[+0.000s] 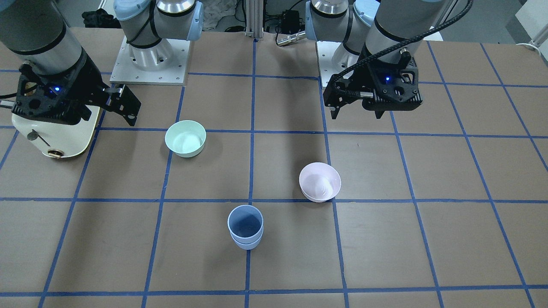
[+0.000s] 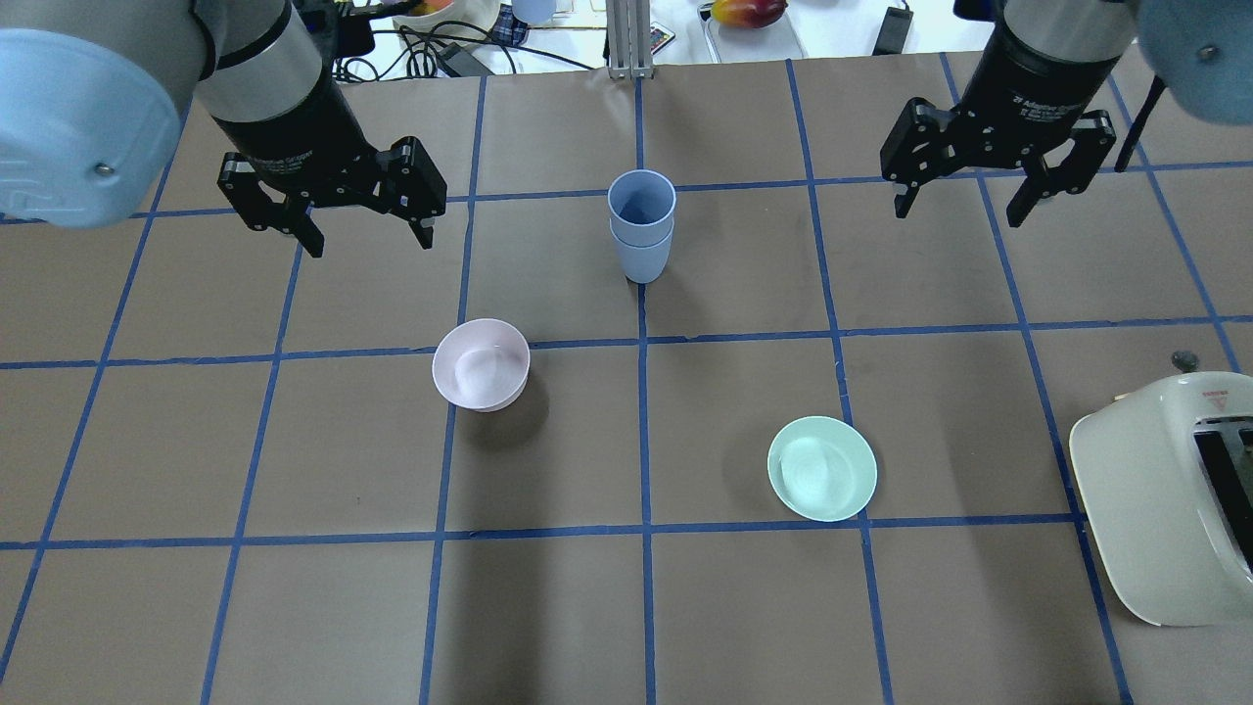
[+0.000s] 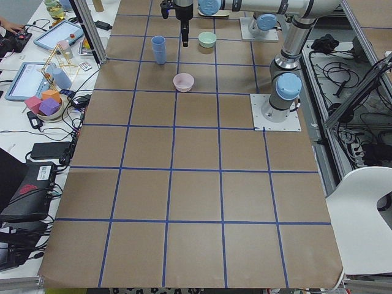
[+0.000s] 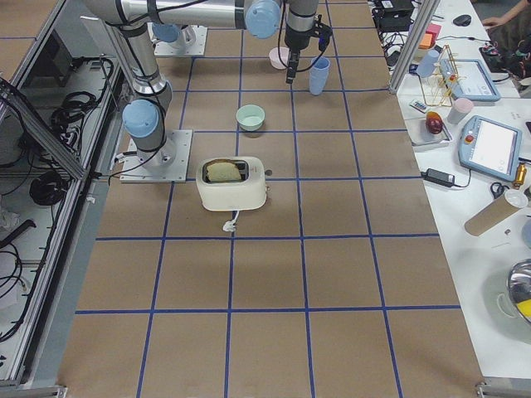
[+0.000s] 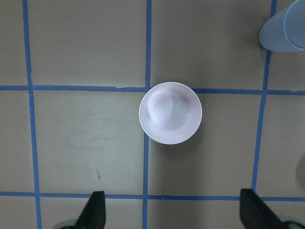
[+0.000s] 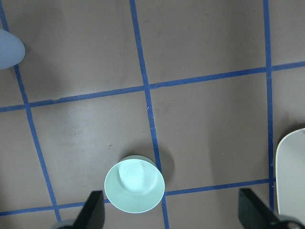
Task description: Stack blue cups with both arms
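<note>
The two blue cups stand nested one inside the other, upright on the centre blue line at the far middle of the table; they also show in the front view. My left gripper hangs open and empty above the table, to the left of the cups and apart from them. My right gripper hangs open and empty to their right, also apart. In the left wrist view the cups show at the top right corner. In the right wrist view the cups show at the top left edge.
A pale pink bowl sits below my left gripper. A mint-green bowl sits nearer the robot on the right. A cream toaster stands at the right edge. Cables and clutter lie beyond the table's far edge.
</note>
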You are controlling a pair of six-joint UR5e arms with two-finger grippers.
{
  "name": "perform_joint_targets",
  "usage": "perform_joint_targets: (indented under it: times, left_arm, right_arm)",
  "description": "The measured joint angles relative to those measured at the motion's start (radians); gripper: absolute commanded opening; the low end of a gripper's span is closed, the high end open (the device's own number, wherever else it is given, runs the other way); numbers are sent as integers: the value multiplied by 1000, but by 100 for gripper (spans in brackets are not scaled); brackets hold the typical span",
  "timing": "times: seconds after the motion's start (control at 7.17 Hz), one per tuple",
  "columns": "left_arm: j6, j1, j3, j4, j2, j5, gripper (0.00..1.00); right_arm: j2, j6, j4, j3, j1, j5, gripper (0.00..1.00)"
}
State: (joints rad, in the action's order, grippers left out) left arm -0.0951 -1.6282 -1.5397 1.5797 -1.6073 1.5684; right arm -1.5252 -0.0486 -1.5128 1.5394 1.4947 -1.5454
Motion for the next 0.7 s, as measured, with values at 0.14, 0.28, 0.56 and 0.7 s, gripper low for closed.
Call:
perform_joint_targets:
  times: [0.14, 0.28, 0.56, 0.7]
  left_arm:
    - [0, 1, 1, -1, 0, 0, 100]
    - [0, 1, 1, -1, -1, -1, 100]
    - [0, 1, 1, -1, -2, -1, 100]
    - [0, 1, 1, -1, -2, -1, 100]
  right_arm:
    - [-12, 12, -1, 10, 1, 2, 100]
    - [-17, 17, -2, 11, 2, 3, 100]
    - [-19, 19, -3, 11, 2, 2, 100]
    - [-19, 18, -3, 12, 2, 1, 100]
